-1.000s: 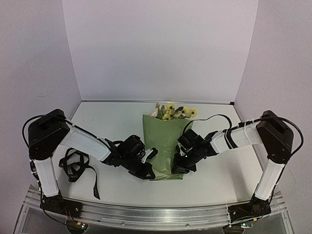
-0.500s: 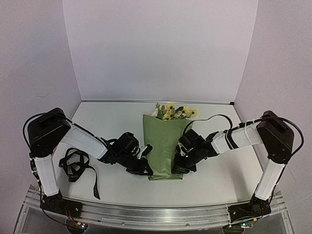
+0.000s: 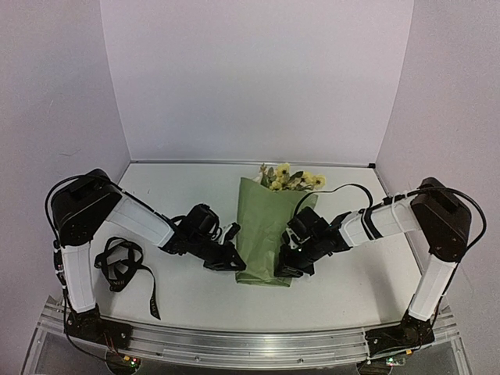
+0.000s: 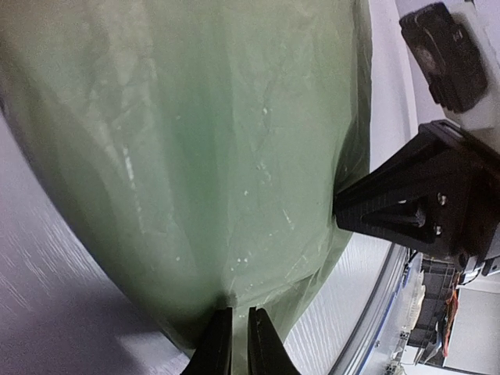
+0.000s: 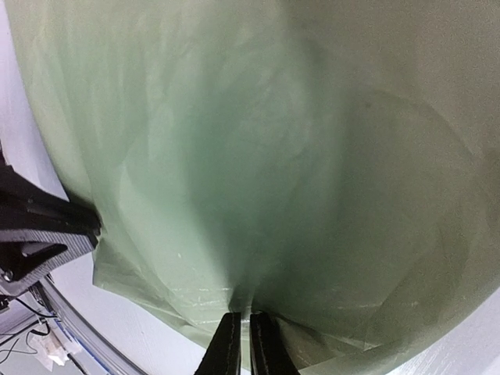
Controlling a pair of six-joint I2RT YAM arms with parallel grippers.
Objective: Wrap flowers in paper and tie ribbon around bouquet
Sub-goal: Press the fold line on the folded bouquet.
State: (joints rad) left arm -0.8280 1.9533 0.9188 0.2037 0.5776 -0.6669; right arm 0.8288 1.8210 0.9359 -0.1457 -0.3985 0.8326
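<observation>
Two arms: brought low to the near end of the bouquet (image 3: 266, 223), one from each side.
Left fingers (image 4: 217, 345): pressed almost together on a puckered bit of the paper's near left edge; only a sliver of gap is seen.
Right fingers (image 5: 228, 344): closed to a thin slit on a crease at the paper's near right edge.
Paper (image 3: 262, 234): olive face outward, folded round the stems and laid flat on the bench (image 3: 187, 195) between the two arms.
Flowers (image 3: 291, 178): yellow and cream heads are shown at the far end of the wrap, toward the back wall; the stems are hidden.
Ribbon (image 3: 121, 266): heaped in black loops at the left of the bench, beside the left arm's base, well apart from the bouquet.
Reason for hold: judged that both near corners are pinched so the wrap is kept from springing open.
Stage: wrapping is judged nearly done; tying is not yet begun.
Edges: a strip of bare bench lies between the paper's near edge and the front rail; the flower heads lie near the back wall.
Open room: bare bench is left on both sides of the bouquet, wider on the left. The left arm lies between bouquet and ribbon, so a release and a swing leftward would be needed to reach the ribbon.
</observation>
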